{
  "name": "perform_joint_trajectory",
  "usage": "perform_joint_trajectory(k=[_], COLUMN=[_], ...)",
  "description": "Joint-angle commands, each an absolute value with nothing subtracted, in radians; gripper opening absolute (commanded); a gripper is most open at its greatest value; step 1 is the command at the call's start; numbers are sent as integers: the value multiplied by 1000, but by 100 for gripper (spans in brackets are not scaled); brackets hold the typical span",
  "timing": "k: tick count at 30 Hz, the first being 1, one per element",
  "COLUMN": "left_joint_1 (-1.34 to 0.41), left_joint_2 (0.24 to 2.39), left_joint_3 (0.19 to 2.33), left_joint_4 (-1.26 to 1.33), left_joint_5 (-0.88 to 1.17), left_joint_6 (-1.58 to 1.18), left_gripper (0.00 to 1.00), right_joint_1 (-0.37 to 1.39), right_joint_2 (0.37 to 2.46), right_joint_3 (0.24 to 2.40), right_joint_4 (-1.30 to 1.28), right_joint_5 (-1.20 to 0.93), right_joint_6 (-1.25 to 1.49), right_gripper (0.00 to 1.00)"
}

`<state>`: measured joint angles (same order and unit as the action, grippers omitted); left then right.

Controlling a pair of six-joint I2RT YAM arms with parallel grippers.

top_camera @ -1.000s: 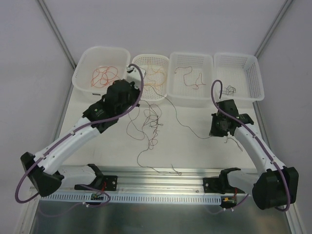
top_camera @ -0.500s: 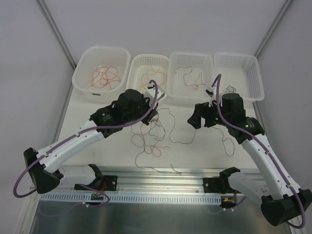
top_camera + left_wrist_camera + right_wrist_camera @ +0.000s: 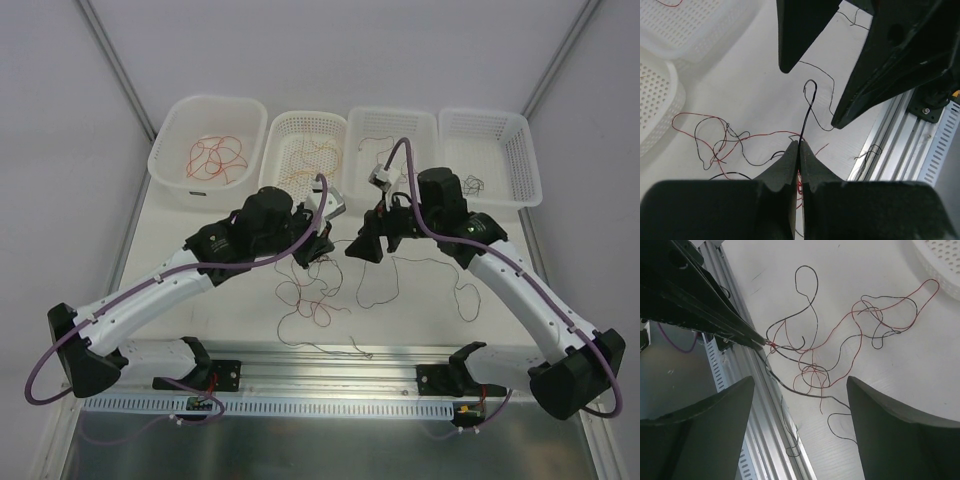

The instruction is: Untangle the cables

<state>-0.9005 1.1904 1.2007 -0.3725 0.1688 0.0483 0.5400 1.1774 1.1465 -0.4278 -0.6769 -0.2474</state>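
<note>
The cables (image 3: 308, 292) lie as a loose tangle of thin red and black strands on the white table, seen up close in the right wrist view (image 3: 826, 365). My left gripper (image 3: 326, 246) hangs high above the tangle, shut on a thin black cable (image 3: 808, 107) that rises from its tips (image 3: 798, 144) into a small loop. My right gripper (image 3: 362, 247) faces it from the right, open, with the black cable between its fingers (image 3: 705, 425). The tangle lies beyond its open jaws (image 3: 800, 382). A loose dark strand (image 3: 462, 292) trails to the right.
Four white baskets line the back: a tub (image 3: 160, 160) holding a red wire, a mesh basket (image 3: 280, 125) with an orange one, a third (image 3: 356, 190) with a red-brown one, a fourth (image 3: 528, 160) with a small black one. An aluminium rail (image 3: 330, 360) runs along the near edge.
My right gripper has opened and swung left, up to the left gripper. The left gripper, still shut, has moved right and nearer, dragging the tangle with it.
</note>
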Motion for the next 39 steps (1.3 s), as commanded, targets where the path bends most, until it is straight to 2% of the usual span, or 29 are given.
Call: perform_joint_trajectory(k=[1,2,5,6,8,11,19,26,33,39], left_joint_1=[-914,-916,-914,-914,-914,-914,-926,-965,-971,-971], left_joint_2=[1154,1152,1144,1144,1137,1117,1075,1106,1111,1156], left_joint_3=[1192,1189,1180,1171,1158,1114,917,853,763,680], left_joint_4=[-345,-345,-344,-344,-342,-325,-60,109,173,215], left_joint_5=[225,229,229,222,172,108,5,-98,-158,-294], left_joint_6=[68,64,54,49,38,3,-227,-301,-351,-390], left_gripper=[0,0,0,0,0,1,18,17,16,16], right_joint_1=[557,564,572,575,578,578,623,690,692,692], right_joint_2=[1192,1198,1212,1212,1197,1154,1016,985,925,864], right_joint_3=[1184,1189,1190,1193,1195,1190,1124,1117,1155,1207], right_joint_4=[-371,-373,-368,-371,-376,-364,-212,-201,-238,-258], right_joint_5=[-764,-778,-808,-805,-789,-732,-598,-496,-359,-298], right_joint_6=[-287,-288,-287,-285,-275,-239,-37,-8,-8,-5], right_gripper=[77,73,46,21,1,1,1,1,1,1])
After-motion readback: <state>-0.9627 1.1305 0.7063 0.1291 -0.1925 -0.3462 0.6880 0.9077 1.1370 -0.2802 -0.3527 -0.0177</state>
